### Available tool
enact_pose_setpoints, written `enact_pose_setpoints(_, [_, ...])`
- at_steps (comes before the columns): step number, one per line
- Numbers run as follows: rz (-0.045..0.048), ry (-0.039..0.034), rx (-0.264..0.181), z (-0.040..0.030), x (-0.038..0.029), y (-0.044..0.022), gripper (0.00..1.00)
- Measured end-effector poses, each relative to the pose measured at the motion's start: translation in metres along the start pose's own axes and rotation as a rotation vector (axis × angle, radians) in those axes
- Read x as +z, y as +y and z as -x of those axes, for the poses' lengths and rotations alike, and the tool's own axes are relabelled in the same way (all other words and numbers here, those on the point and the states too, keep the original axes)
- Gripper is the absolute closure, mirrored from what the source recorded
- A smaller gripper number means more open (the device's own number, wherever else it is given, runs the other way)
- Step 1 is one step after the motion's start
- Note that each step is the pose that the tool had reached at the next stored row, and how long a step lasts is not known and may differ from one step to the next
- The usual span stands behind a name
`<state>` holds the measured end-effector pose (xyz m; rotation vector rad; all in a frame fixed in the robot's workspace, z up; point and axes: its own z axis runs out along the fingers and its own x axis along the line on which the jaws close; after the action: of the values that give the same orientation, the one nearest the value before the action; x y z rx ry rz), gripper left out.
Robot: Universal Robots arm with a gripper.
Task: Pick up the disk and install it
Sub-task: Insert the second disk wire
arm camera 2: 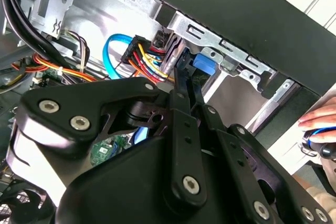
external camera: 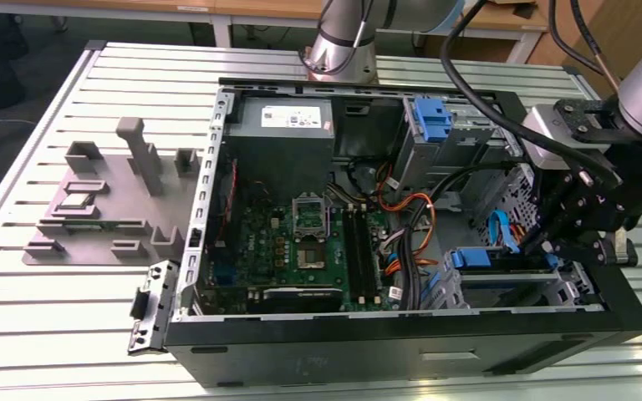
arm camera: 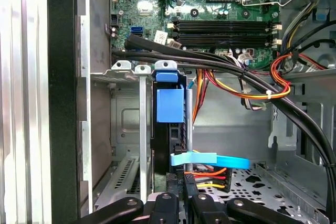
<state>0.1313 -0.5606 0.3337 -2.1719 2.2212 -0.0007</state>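
The disk, a flat drive seen edge-on in a blue plastic carrier bracket [arm camera: 170, 106], stood upright in the silver metal drive cage [arm camera: 122, 124] near the front corner of the open black computer case [external camera: 410, 338]. It looked partly or fully slid into its slot, with the blue tab of the carrier facing the motherboard; how deep it sat could not be told. In the exterior view the same blue carrier [external camera: 486, 257] showed at the cage, just beside the arm's black wrist assembly.

The black linkage gripper [arm camera: 181, 195] reached down to the rear edge of the disk. Its fingers [arm camera 2: 185, 85] were drawn close together, apparently pinching that thin edge.

Just beside the grip ran a light blue flat data cable [arm camera: 209, 160] and a bundle of red, yellow and orange power wires [arm camera 2: 149, 59]; thick black cables [arm camera: 220, 69] crossed above the cage.

My judgement: the main risk was the carrier jamming against the cage rails if pushed in slightly tilted. The fingers could also snag or pinch the blue cable and wires, which lay very near the fingertips. A person's hand [arm camera 2: 320, 121] rested outside the case wall, well apart from the gripper.
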Motion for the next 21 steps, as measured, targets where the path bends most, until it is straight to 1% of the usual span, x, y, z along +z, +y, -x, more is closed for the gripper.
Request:
enact_pose_setpoints(7, [0.0000, 0.0005, 0.000, -0.0001, 0.0051, 0.0003, 0.84])
enact_pose_setpoints(9, [0.0000, 0.0012, 0.000, -0.0002, 0.0056, 0.0003, 0.84])
enact_pose_setpoints(17, [0.0000, 0.0003, 0.000, -0.0002, 0.0066, 0.0003, 0.84])
enact_pose_setpoints(18, [0.0001, -0.0012, 0.000, -0.0001, 0.0072, 0.0003, 0.82])
enact_pose_setpoints(19, [0.0001, -0.0009, 0.000, -0.0002, 0.0072, 0.0003, 0.82])
enact_pose_setpoints(20, [0.0000, -0.0006, 0.000, -0.0002, 0.0072, 0.0003, 0.76])
enact_pose_setpoints(21, [0.0000, 0.0001, 0.000, -0.0002, 0.0068, 0.0003, 0.76])
